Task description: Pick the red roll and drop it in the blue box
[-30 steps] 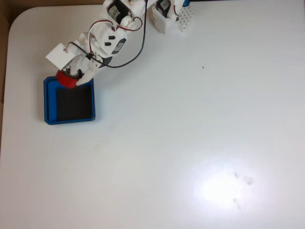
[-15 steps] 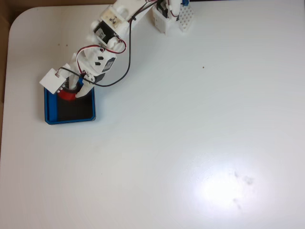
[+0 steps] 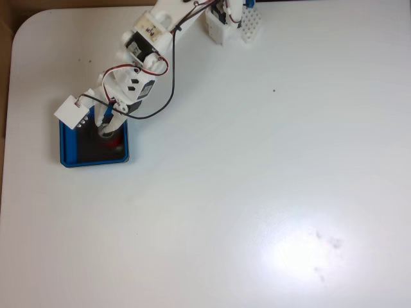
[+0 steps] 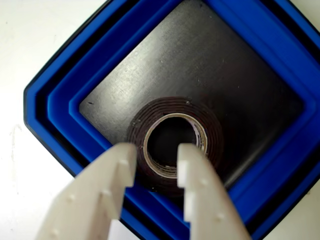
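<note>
- While the white two-finger gripper (image 4: 156, 155) hangs over the blue box (image 4: 60, 117), its blunt plastic fingers (image 4: 117, 172) stand parted, a clear gap between them, and nothing is clamped in that gap.
- Seen from the wrist view, the red roll (image 4: 175, 122) lies flat on the box's black floor, its dark ring face upward around a pale inner rim and hollow centre; the fingertips overlap its near edge in the picture, though whether they touch it cannot be told.
- From the fixed view, the roll (image 3: 115, 145) shows as a small patch of red inside the box, toward its right wall, just past the gripper (image 3: 104, 130).
- The box (image 3: 67, 160) is a shallow square tray with rounded corners, smooth bright-blue walls stepped inward, and a matte black floor flecked with fine specks; it sits near the left edge of the white table (image 3: 257, 192).
- The white arm (image 3: 144, 45) reaches from its base at the far edge of the table down and left to the box, with black and red cables (image 3: 172, 83) looping beside it and a white square block (image 3: 72, 110) riding at its wrist.
- The table top is smooth and glossy, with a bright glare patch at the near right and a rounded corner at the far left.
</note>
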Available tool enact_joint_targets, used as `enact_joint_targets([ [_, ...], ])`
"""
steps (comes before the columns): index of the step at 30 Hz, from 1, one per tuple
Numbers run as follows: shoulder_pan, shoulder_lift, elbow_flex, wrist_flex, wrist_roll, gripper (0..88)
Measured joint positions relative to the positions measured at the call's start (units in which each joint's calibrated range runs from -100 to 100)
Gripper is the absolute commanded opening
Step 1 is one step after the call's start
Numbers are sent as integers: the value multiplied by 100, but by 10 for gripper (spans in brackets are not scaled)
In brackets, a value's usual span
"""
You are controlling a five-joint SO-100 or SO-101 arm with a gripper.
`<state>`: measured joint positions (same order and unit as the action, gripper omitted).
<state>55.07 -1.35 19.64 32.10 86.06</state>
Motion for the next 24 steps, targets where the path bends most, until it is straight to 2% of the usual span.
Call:
enact_joint_targets([
  [13,267,-127,0,0,-25,83],
  [19,267,-1118,242,0,-17,83],
  [24,267,-2252,1121,0,-17,83],
])
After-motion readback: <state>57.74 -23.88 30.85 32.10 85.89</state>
